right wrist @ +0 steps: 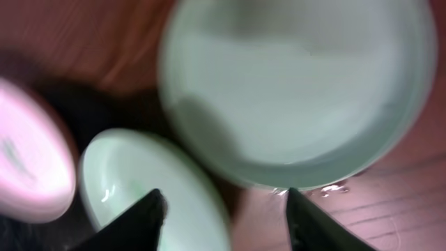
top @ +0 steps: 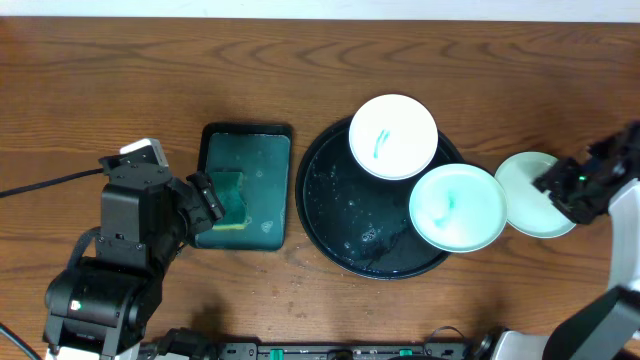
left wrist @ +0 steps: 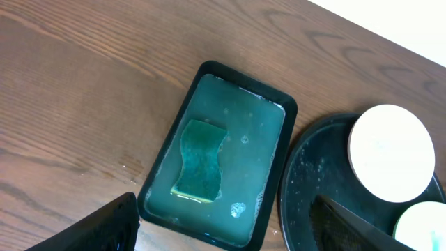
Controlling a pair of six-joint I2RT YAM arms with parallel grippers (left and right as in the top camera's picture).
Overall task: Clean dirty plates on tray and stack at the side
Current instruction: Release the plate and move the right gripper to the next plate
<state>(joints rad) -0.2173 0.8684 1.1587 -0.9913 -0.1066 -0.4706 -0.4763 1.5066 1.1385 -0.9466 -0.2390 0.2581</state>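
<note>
The black round tray (top: 335,215) sits mid-table. One plate (top: 392,137) with a teal smear rests on its far rim. A second smeared plate (top: 457,207) overlaps its right rim. A third, clean-looking plate (top: 530,195) lies on the wood right of the tray. My right gripper (top: 556,192) hovers at this plate's right edge, open and holding nothing. In the blurred right wrist view that plate (right wrist: 293,90) fills the top beyond my right gripper (right wrist: 223,213). My left gripper (top: 212,200) is open over the green tray; in its wrist view the gripper (left wrist: 230,226) is empty.
A rectangular dark-green tray (left wrist: 275,104) of soapy water holds a green sponge (left wrist: 201,160), left of the black tray (left wrist: 313,181). A black cable (top: 45,182) runs off the left edge. Bare wood lies along the far side of the table.
</note>
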